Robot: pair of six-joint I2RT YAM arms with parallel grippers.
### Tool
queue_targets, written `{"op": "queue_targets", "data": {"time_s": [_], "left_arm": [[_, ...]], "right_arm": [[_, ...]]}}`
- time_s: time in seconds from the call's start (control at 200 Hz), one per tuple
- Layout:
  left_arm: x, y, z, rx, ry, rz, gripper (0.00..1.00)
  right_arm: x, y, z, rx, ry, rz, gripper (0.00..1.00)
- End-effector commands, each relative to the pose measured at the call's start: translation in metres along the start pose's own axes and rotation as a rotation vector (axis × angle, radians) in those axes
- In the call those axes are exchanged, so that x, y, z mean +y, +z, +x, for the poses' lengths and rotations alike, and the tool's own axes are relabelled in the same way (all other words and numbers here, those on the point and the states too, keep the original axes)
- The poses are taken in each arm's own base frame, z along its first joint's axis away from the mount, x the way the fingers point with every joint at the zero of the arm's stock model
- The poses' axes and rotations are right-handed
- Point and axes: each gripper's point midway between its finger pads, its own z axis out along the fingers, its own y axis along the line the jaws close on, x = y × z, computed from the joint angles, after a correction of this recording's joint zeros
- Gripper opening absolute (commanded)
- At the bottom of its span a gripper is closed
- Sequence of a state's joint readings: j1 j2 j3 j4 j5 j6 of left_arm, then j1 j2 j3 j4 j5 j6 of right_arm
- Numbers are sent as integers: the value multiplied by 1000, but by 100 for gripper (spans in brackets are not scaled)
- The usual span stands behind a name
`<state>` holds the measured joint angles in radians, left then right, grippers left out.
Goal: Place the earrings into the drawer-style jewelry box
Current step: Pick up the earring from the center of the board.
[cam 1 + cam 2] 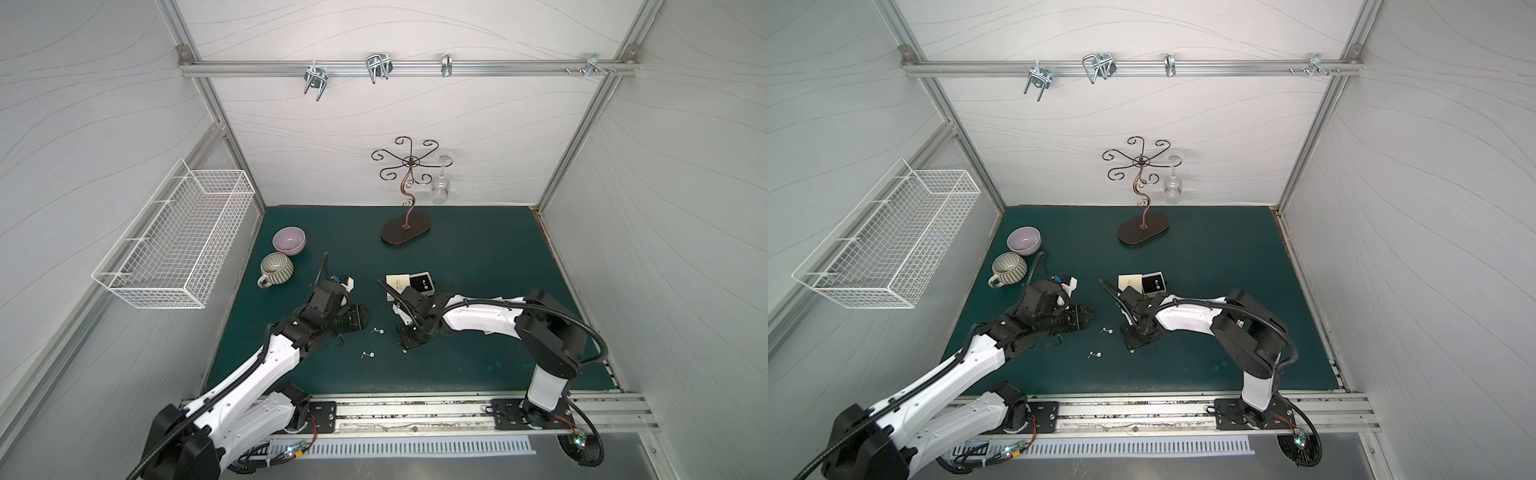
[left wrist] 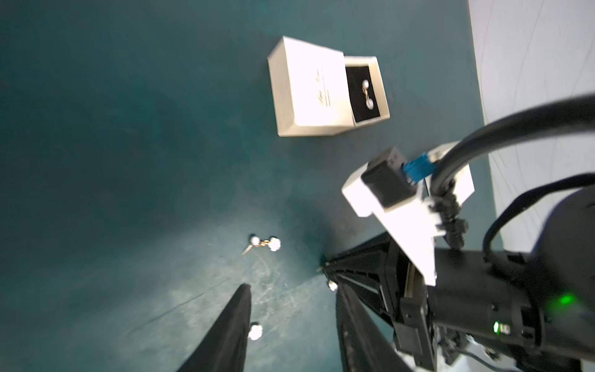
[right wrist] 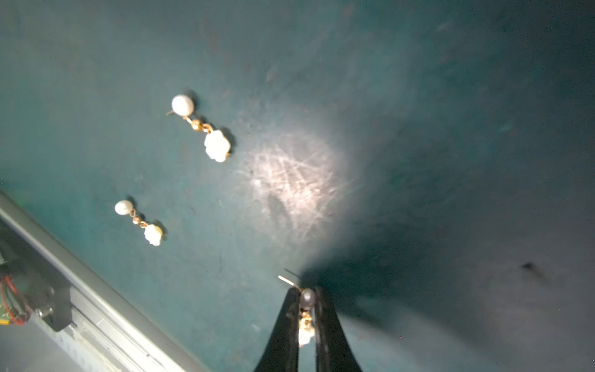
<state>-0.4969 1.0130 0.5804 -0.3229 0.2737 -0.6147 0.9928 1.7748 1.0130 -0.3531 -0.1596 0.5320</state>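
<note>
I'm pinching an earring point(image 3: 305, 335) in the right gripper point(image 3: 306, 291), jaws near-shut on it, left gripper point(image 2: 291, 286) hanging half-open and empty, next needing a steady carry into the jewelry box drawer point(image 2: 355, 77).

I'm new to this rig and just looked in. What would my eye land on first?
The right claw is shut on a small pearl-and-gold drop earring at the green mat. Beyond it sits the white cardboard jewelry box, its drawer slid open with one earring inside; two matching earrings lie loose nearby.
</note>
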Motion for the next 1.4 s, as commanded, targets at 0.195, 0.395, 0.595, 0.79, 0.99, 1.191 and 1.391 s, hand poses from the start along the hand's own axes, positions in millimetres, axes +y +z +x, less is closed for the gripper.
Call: {"op": "queue_targets", "data": {"time_s": [0.195,0.395,0.595,0.79,0.99,1.191,1.391], "left_arm": [[-42,32,-2,141,-77,250,43],[-50,44,-4,193,-94,313,41],[-60,54,-6,238,-106,374,37],[-65,59,-10,248,-110,392,35],[-66,67,-9,280,-131,409,33],[-70,71,-5,307,-137,432,28],[-72,74,2,336,-128,444,27]], "right_arm": [[-7,-33,-30,-174,-66,-156,13],[-7,-50,-36,-233,-78,-226,14],[-3,-62,-39,-266,-94,-268,14],[-1,-63,-39,-265,-99,-282,14],[0,-64,-41,-267,-99,-284,14],[0,-65,-42,-269,-101,-285,14],[-1,-67,-44,-273,-95,-291,14]]}}
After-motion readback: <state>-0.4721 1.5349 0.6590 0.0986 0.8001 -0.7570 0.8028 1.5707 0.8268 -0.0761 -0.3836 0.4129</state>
